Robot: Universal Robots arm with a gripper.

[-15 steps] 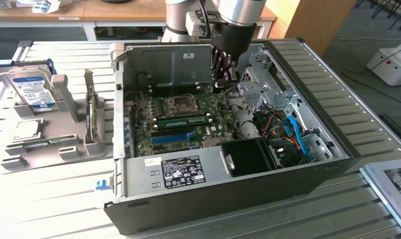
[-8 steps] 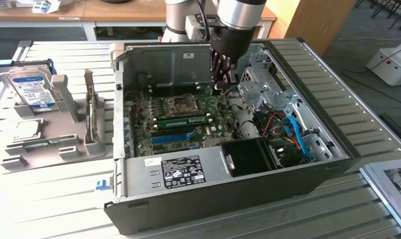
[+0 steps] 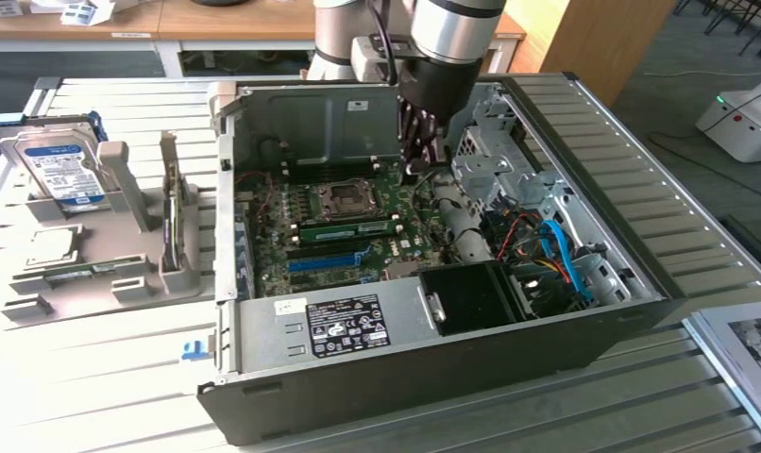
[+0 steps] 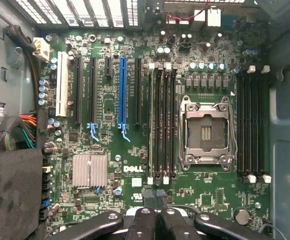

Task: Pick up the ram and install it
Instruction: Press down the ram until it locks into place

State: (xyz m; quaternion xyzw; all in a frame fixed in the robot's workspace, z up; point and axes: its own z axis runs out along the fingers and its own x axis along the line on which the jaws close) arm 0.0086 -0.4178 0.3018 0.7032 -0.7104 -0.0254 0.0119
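Gripper point(image 4: 155, 220) is pinched tight together, gripping nothing, above the Dell motherboard point(image 4: 110, 100); ram point(image 3: 349, 229) sits slotted next to the CPU socket point(image 4: 204, 131).

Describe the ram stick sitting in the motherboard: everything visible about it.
The ram is a long, narrow green circuit-board stick with a row of dark chips along its face. It sits seated in a slot on the motherboard, between the processor socket and the blue slot strip, parallel to that strip. Only the slot touches it; the gripper hangs apart beyond the socket, jaws shut.
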